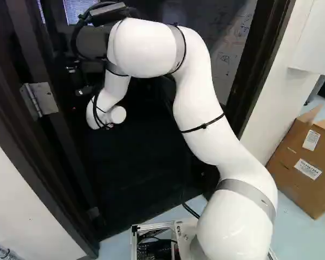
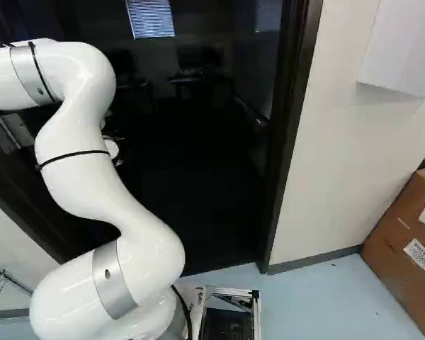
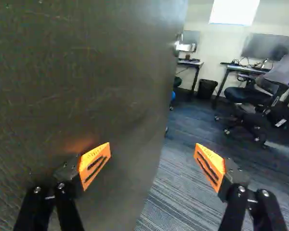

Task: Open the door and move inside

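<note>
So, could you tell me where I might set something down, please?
Bare carpet lies between the door and office chair, and bare floor between the base and cardboard box. The desk, bin and chair crowd together.

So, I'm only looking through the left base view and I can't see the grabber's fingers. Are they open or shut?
Observer: Open. The wrist view shows the gripper spread wide.
Operator: Cool! What can you see in front of it?
Observer: An office chair, past the edge of the dark door.
Operator: Is there anything on that edge to pull?
Observer: Yes, a silvery handle sticks out there.
</note>
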